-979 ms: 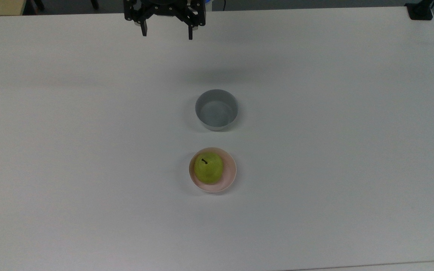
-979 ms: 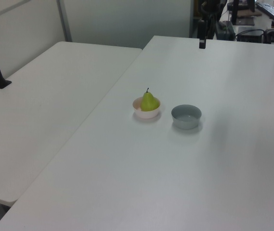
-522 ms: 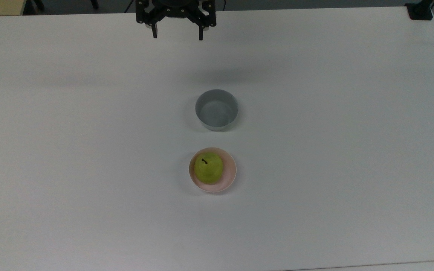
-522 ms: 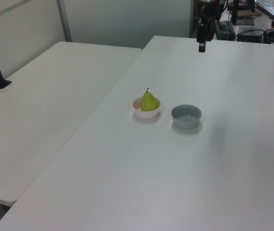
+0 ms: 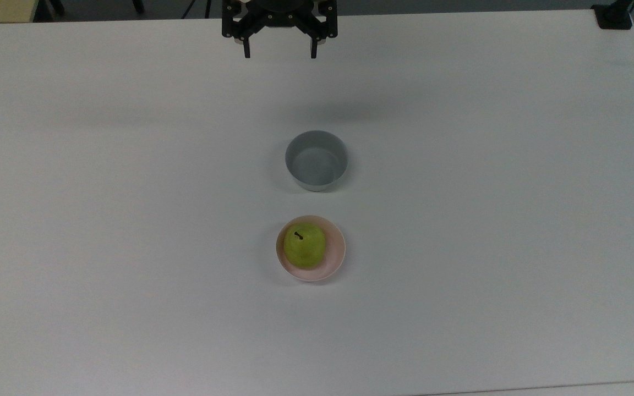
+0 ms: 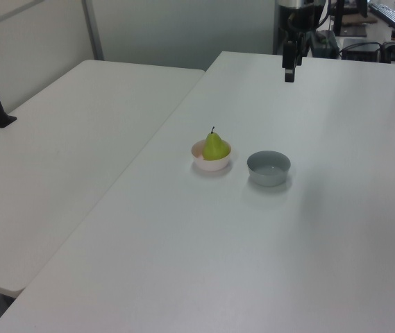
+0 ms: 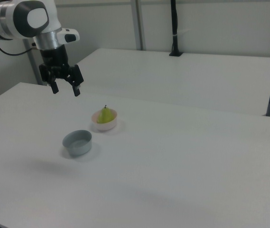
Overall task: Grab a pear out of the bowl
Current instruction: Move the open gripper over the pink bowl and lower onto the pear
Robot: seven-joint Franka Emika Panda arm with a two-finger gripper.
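**Empty jaws slide along the far edge, pear still waiting in its bowl**

Since the earlier frames the black two-finger gripper (image 5: 279, 54) has shifted toward the top view's right along the desk's far edge, while both bowls and the fruit lie as they did. Its jaws are spread wide and hold nothing, hanging well above the white desk (image 5: 487, 220) and well apart from the fruit.

The round yellow-green pear (image 5: 305, 246) sits upright in the small glossy pale pink bowl (image 5: 337, 252), near the desk's middle, leaning toward the top view's left side of the rim. A grey straight-sided bowl (image 5: 316, 160) stands empty between it and the gripper.

I judge the pear firm and fairly light, but smooth-skinned and tapering, so a grip high up could slip off. The widest part of the body, just above the bowl's rim, looks the safest place to close; the short dark stem (image 5: 298, 235) is too thin to hold. The light bowl may shift if nudged.

The pear's underside is hidden by the bowl's wall, and the top view cuts off the gripper's upper body.
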